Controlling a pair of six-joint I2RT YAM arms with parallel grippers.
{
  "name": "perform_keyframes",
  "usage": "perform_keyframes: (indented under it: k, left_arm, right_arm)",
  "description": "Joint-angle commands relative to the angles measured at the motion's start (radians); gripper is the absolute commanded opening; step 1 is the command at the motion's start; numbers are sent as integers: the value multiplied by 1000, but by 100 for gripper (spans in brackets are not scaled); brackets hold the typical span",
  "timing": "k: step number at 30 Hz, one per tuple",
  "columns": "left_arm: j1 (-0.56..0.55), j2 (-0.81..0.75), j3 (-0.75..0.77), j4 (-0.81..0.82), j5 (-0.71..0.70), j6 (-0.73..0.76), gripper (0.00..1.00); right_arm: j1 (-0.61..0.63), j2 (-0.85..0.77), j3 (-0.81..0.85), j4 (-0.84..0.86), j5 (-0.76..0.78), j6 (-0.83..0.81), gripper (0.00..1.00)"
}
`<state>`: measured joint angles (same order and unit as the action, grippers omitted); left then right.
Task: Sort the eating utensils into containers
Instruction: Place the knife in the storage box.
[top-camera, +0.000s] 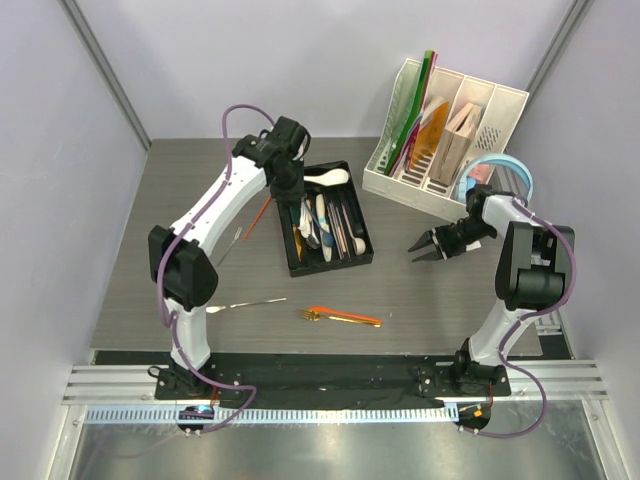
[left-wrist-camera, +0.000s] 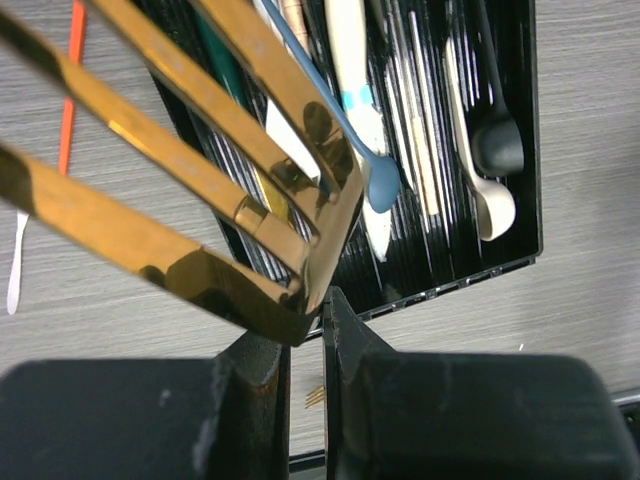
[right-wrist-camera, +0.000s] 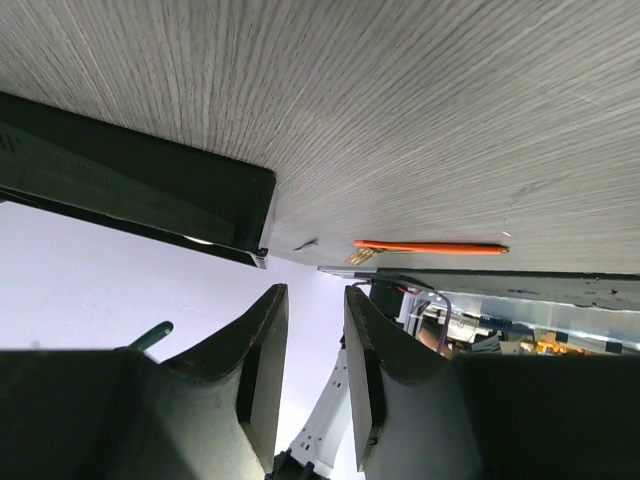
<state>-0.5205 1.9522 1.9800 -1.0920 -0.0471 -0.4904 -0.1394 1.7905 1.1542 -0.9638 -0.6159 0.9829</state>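
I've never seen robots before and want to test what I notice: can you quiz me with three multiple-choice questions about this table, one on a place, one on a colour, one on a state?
1. Where is the left gripper? A over the black tray; B above the floor; C inside a drawer.
2. What colour is the fork it holds? A blue; B gold; C white.
3. The right gripper is: A shut on a spoon; B out of sight; C open and empty.
Answers: A, the tray lies right under it; B, its prongs shine gold; C, its jaws stand apart with nothing between.
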Motion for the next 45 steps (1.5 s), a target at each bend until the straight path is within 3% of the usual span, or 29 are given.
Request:
perform_keyframes:
  k: [1,9,18,22,39,45]
  left_arm:
    - [7,19,22,21,61,1,0]
    - [69,168,45,-55,179,-51,0]
    - [109,204,-26,-28,245,-73,0]
    - [111,266,16,-89,285,-63,0]
    - [111,277,-98,-97,322,-97,0]
    - [111,274,-98,-108,303,-103,18]
  right_arm:
    - [0,-3,33,-10,-16,13,35]
    - [0,-3,35,-29,-5,-4,34]
    - [0,-2,33,-33,-1,-9,34]
    - [1,0,33,-33,2,-6,33]
    - [1,-17,1,-41,5,-21,34]
    - [0,-16,6,-41,5,-21,33]
